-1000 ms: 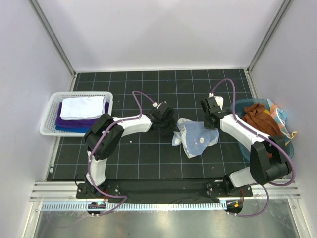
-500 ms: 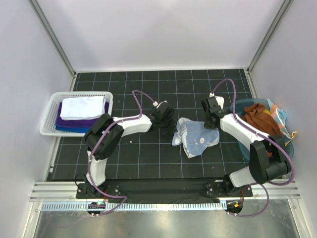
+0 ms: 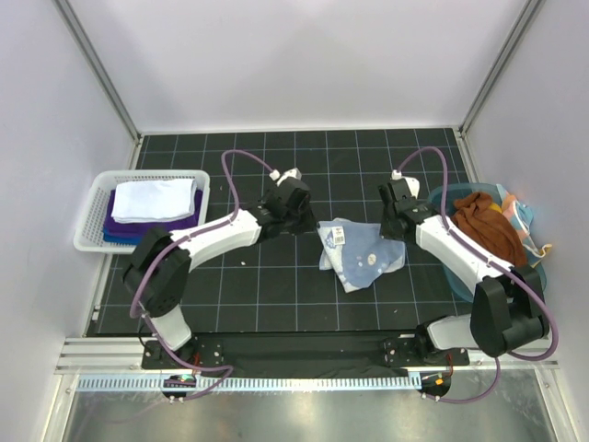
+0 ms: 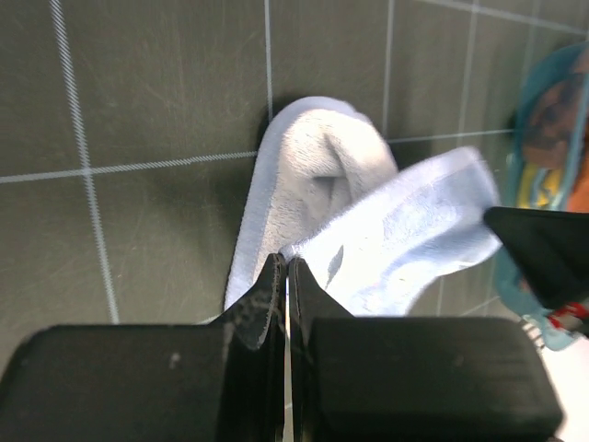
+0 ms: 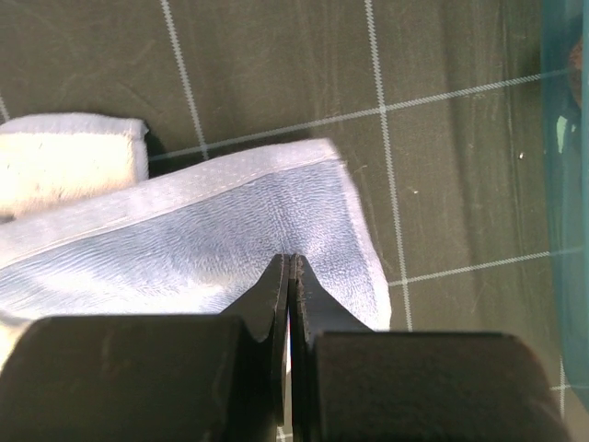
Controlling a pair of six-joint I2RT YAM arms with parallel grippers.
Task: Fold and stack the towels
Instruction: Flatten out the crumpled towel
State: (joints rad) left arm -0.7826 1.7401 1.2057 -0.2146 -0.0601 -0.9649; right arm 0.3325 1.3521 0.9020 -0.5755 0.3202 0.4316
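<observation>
Both arms reach in over the middle of the counter (image 3: 276,295), elbows out and wrists angled down toward each other. The left claw (image 3: 309,224) is pressed together and pinches the left corner of the light blue towel (image 3: 361,255). The right claw (image 3: 392,236) is also pressed together, pinching the towel's right edge. The towel lies between the two claws, mid-counter. It is rumpled, part folded over itself, with a white patch with dark spots on top and a small tag near the left corner. The left wrist view shows the pinched corner lifted to the fingertips (image 4: 276,276), with another part held up off the counter at the right claw. Folded towels (image 3: 152,201) are stacked in the basket (image 3: 92,217) at far left. A rust brown towel (image 3: 479,217) sits in the tub (image 3: 444,197) at right.
</observation>
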